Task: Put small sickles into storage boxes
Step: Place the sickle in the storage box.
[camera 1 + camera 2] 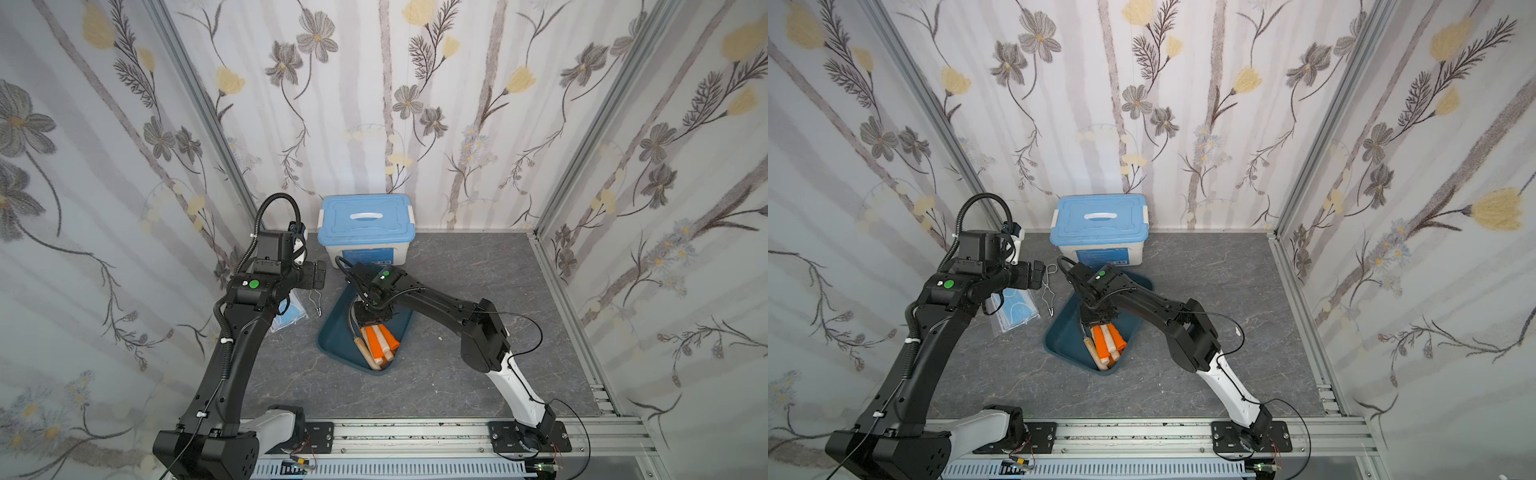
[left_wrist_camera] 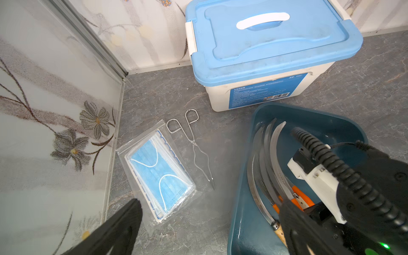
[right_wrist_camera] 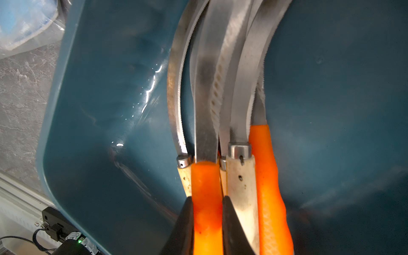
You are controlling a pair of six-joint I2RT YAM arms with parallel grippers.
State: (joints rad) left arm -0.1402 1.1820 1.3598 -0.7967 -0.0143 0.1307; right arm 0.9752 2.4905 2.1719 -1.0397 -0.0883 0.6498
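Now | my right claw (image 3: 207, 205): pinching an orange-handled sickle (image 3: 206, 183), mid-frame inside the teal tray (image 3: 99, 110) | my left claw (image 1: 318, 275): spread wide

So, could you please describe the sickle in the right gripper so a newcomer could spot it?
Find the dark teal plastic tray in front of the white box with the light-blue lid; a bundle of curved grey-bladed sickles lies in it. Yours is the sickle with the orange plastic handle pinched by the right gripper, flanked by pale wooden handles; the other orange handle lies free.
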